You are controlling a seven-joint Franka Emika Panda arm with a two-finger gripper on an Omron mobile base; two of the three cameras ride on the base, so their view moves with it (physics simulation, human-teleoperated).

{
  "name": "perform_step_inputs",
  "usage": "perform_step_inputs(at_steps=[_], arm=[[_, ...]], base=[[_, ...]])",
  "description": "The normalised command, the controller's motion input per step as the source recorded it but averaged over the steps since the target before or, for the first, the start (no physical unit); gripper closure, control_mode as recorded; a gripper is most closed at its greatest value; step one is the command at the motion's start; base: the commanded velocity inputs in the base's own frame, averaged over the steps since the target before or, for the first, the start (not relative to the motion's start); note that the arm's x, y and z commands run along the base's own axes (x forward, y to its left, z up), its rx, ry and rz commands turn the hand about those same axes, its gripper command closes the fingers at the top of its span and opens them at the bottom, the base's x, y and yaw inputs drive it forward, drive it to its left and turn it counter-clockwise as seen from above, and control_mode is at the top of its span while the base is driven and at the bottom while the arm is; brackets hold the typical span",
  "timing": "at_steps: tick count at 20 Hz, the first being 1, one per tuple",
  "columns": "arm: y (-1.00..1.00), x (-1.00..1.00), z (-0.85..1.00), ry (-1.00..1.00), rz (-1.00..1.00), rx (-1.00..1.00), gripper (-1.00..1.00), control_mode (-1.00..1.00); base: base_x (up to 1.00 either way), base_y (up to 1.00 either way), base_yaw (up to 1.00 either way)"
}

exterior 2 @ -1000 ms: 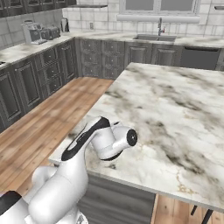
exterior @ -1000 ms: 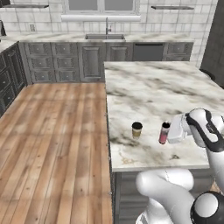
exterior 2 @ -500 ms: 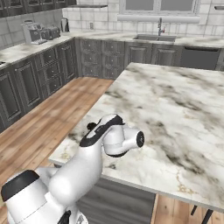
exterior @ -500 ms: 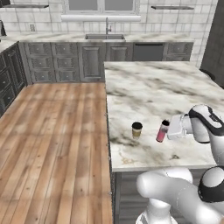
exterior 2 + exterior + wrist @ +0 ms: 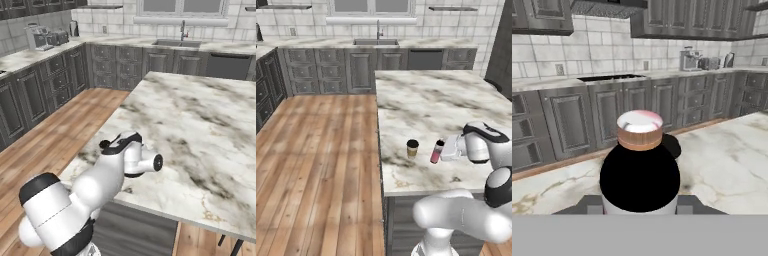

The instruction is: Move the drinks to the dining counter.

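Two drinks are at the dining counter (image 5: 431, 100) near its front edge — one pink bottle (image 5: 436, 152) held in the gripper and one coffee cup (image 5: 412, 148) standing on the counter, just beside each other but apart. The gripper (image 5: 445, 151) reaches in sideways from the bottle's right in the left base view, its fingers level with the marble top and right at the bottle, which leans a little with its cap tipped toward the hand. In the hand view the bottle (image 5: 640, 165) sits dead centre and very close, its long axis crosswise to the reach, a finger pad (image 5: 589, 204) showing low on either side of it. The pads are holding the bottle. Beyond the bottle, away from the hand, the cup stands upright — any pull-back should run straight rearward, away from both.
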Motion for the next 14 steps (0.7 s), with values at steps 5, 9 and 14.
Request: perform_step_inputs(at_steps=[5,9,14], arm=[[-0.02,0.43,-0.29,-0.01,-0.05,0.00,1.00,-1.00],[-0.12,0.25,-0.31,-0.01,-0.06,0.00,1.00,-1.00],[-0.04,0.22,-0.26,0.00,-0.04,0.00,1.00,-1.00]], base=[[0.00,0.00,0.00],[0.00,0.00,0.00],[0.00,0.00,0.00]])
